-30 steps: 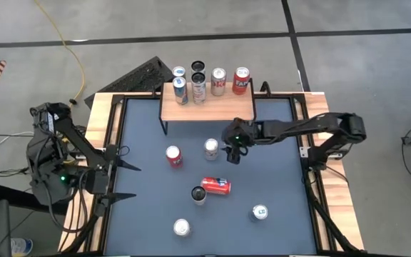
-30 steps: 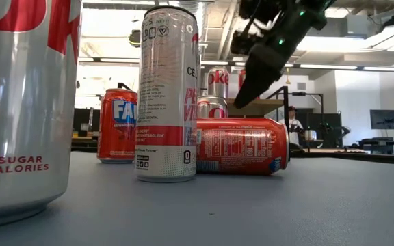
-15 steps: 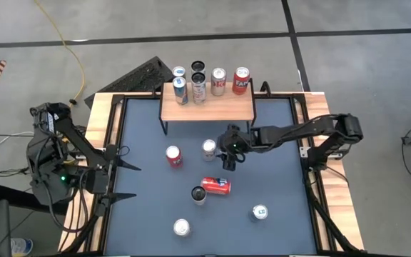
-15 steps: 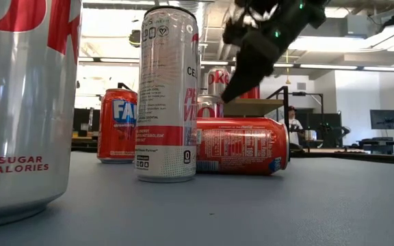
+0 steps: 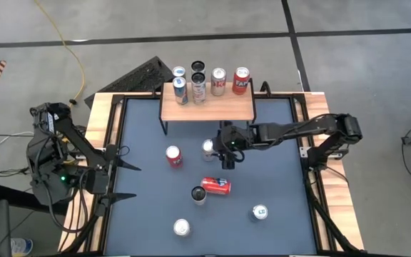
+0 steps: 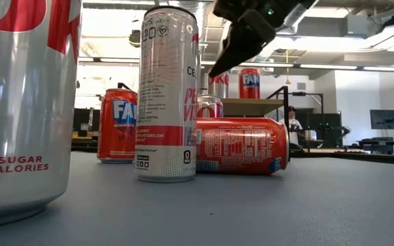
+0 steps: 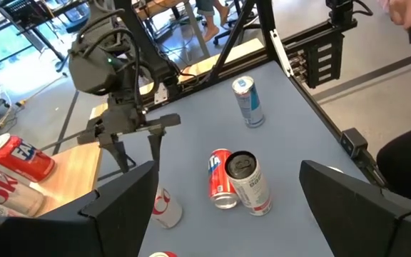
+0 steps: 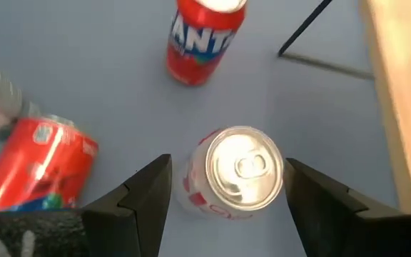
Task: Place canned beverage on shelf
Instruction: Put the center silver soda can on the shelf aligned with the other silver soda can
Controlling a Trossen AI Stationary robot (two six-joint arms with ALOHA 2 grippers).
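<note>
Shelf [image 5: 207,108]: six upright cans are standing on it, beyond the right gripper.
Target can [image 8: 235,173]: a silver-topped can with red lettering is standing upright on the mat, directly under the right gripper [image 8: 223,196], in front of the shelf.
Right gripper: its fingers are spreading wide on either side of the can, apparently not touching it, holding nothing.
Loose cans: six on the mat in all; one red can [image 5: 216,185] is lying on its side nearer the front.
Left gripper [image 5: 125,180]: it is hanging open at the left edge, well apart.
</note>
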